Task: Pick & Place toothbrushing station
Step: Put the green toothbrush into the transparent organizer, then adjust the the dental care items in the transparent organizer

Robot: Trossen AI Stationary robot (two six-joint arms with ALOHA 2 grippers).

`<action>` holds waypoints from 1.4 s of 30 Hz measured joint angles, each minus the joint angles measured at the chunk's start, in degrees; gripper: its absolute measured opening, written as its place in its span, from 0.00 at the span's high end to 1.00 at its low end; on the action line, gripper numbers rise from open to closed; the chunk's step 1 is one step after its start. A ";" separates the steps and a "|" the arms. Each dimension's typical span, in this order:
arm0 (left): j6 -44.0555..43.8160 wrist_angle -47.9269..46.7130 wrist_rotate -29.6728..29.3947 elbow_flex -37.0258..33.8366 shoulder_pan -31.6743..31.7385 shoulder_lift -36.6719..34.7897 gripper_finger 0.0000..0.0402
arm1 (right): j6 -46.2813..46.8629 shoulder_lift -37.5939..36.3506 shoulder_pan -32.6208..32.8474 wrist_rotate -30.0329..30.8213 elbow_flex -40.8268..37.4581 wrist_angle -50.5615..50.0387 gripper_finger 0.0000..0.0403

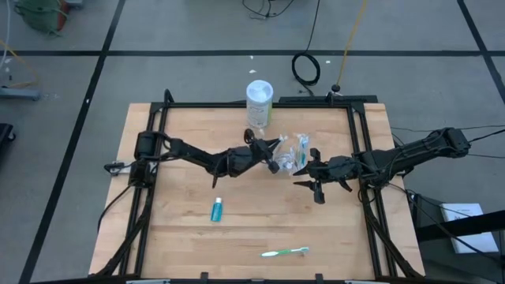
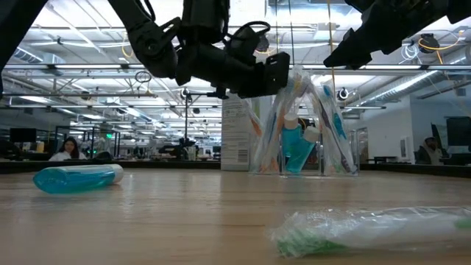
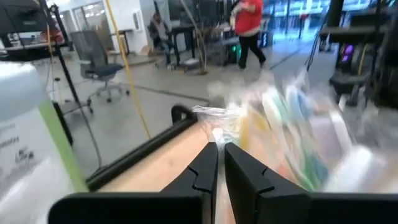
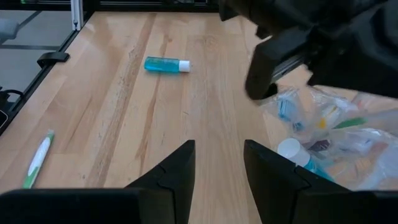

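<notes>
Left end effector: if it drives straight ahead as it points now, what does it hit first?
Most likely the toothbrushing station: the left end effector, fingers nearly together, points at its near edge with the crinkled clear wrap. Depth is unclear; it may already be touching.

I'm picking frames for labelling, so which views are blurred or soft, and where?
Left wrist view: the toothbrushing station is smeared and the white canister soft, while the left gripper is crisp. Low view: the wrapped toothbrush up close is out of focus. High view: evenly lit, everything small. Right wrist view: the blue bottle is sharp, the right gripper too.
</notes>
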 joint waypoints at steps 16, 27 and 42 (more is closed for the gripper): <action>-1.14 -23.74 -7.27 0.04 -2.93 -12.52 0.91 | 0.08 0.00 0.00 -0.14 0.00 0.02 0.68; -6.94 -34.49 2.03 0.00 -2.11 -13.97 0.63 | 2.36 0.00 0.00 -0.15 0.00 0.00 0.68; -8.00 -40.14 26.88 0.11 -8.97 -18.08 0.61 | 1.23 0.02 -0.15 9.46 -0.01 0.04 0.68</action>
